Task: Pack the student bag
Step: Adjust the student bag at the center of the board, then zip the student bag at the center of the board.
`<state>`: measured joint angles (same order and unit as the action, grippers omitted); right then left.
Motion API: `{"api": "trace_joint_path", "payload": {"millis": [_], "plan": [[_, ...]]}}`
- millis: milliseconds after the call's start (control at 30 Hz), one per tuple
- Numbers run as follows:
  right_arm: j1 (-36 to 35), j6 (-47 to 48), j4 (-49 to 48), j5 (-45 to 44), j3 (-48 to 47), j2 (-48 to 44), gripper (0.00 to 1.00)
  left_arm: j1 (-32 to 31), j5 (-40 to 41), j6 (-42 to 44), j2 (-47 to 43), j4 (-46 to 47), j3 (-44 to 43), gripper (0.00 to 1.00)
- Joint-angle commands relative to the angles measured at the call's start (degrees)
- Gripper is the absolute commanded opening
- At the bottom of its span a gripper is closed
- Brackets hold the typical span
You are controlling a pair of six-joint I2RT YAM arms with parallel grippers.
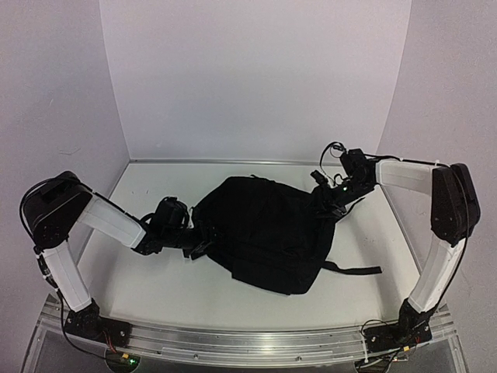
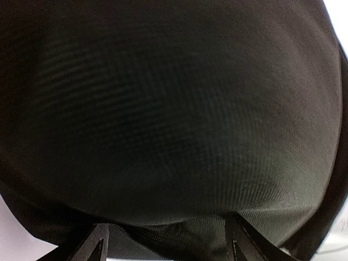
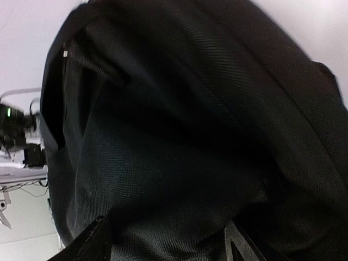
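Student bag (image 1: 260,233), a large black soft fabric backpack, lies mid-tabletop (image 1: 155,287) in the top view. My left gripper (image 1: 203,242) touches its left side, my right gripper (image 1: 330,203) its far right corner.

Left wrist: fingers (image 2: 92,247) apart, fabric bulging between them, nothing clearly pinched.

Right wrist: fingers (image 3: 98,239) likewise apart against cloth.

I judge I'm positioning to open the bag; next I must pinch an edge on each side and spread.

Student bag (image 1: 264,233) centred on table (image 1: 155,289)

left arm (image 1: 112,221), right arm (image 1: 408,175): white shells, black joints. black cable loop (image 1: 334,148) at 2 o'clock. left gripper (image 2: 166,234): black wedge fingers.
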<state>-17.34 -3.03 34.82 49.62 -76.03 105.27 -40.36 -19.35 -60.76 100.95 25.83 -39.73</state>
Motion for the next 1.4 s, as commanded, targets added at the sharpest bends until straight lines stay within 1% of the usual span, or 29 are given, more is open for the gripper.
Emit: {"api": "trace_joint_path", "payload": {"millis": [0,67,167,233,300,433,467,533,600,733,800,900,1000,1133,1233,1367], "plan": [[-11.09,3.0,3.59,7.23,5.19,-1.47,0.71,7.38,-2.68,5.86,1.88,-1.18,-10.72,0.73],[-15.56,5.61,3.78,8.27,5.32,-2.57,0.72,11.3,-3.72,8.48,3.08,-5.31,-15.11,0.74],[-18.31,6.09,3.93,10.08,2.7,-5.25,0.75,14.96,-5.13,11.89,3.66,-10.81,-20.77,0.74],[-17.47,6.07,4.31,9.76,-0.39,-7.47,0.75,15.38,-3.65,14.92,1.7,-15.2,-23.05,0.74],[-15.3,6.32,4.31,8.24,-2.35,-9.88,0.77,15.32,-2.43,16.7,-1.39,-18.34,-23.33,0.75],[-10.41,6.61,4.21,2.81,-4.83,-9.74,0.77,14.72,-1.1,16.18,-8.34,-21.04,-18.6,0.75],[-9.31,6.52,4.22,1.58,-5.24,-8.99,0.76,13.88,-0.28,16.54,-10.44,-21.78,-17.17,0.75],[-7.34,6.04,4.02,-1.3,-6.14,-7.36,0.74,9.91,3.75,18.89,-14.32,-24.61,-16.05,0.75],[-6.36,5.13,3.2,-3.03,-7.07,-5.28,0.69,5.24,8.47,22.51,-17.09,-31.15,-17.72,0.74],[-6.13,-0.4,-1.1,-2.98,-8.18,-1.84,0.64,-2.74,13.63,26.01,-19.39,-38.1,-22.16,0.65],[-6.17,-2.53,-3.02,-1.82,-8.59,-0.31,0.62,-5.89,14.5,27.28,-18.21,-40.82,-24.97,0.57],[-6.14,-4.9,-5.1,0.05,-8.94,1.51,0.57,-10.21,15.21,28.26,-13.93,-44.83,-30.29,0.46],[-6.26,-7.54,-7.4,2.01,-8.33,2.09,0.5,-14.13,16.45,29.47,-9.21,-46.96,-35.64,0.39],[-6.49,-10.94,-12.12,3.34,-5.98,1.39,0.43,-17.0,16.81,30.48,-3.49,-48.52,-42.77,0.33],[-6.78,-11.31,-13.15,2.79,-5.51,1.65,0.42,-17.38,17.13,30.82,0.69,-49.71,-47.46,0.31],[-7.28,-11.8,-13.72,2.23,-5.58,2.9,0.42,-17.47,19.01,31.22,6.83,-54.07,-55.32,0.3]]}}
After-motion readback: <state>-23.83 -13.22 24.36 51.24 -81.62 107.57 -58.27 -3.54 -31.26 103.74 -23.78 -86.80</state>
